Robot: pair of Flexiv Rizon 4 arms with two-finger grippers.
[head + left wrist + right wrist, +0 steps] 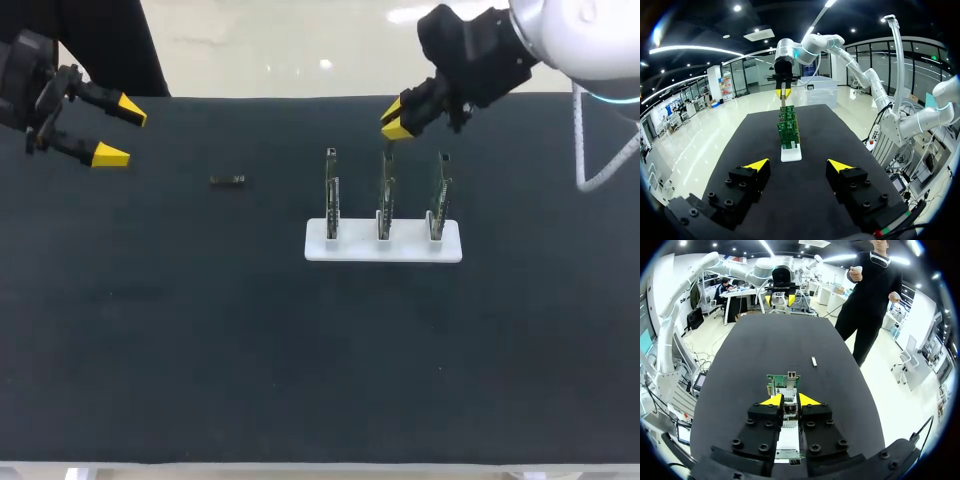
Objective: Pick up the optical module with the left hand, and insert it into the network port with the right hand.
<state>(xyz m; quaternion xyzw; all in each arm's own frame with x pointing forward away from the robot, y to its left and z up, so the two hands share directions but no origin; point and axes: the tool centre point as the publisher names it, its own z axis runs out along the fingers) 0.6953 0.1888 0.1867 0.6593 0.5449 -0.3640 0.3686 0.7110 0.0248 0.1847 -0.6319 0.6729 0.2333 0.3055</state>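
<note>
The small, dark, bar-shaped optical module (228, 180) is lying flat on the black tabletop (300, 360), on its own between the left claw (119, 131) and the white plastic rack (350, 246). The left claw is hovering near the tabletop's far left corner, spread wide and holding nothing. The right claw (397, 120) is hanging just above the middle green circuit board (384, 195), its fingers drawn almost together and gripping another optical module. The thin module is likely to be slipping or twisting when pinched off the flat surface, and a skewed handover would be leaving it misaligned for insertion. The right claw is also sitting close enough to knock a board. There are two modules, one rack, three upright boards and two claws.
</note>
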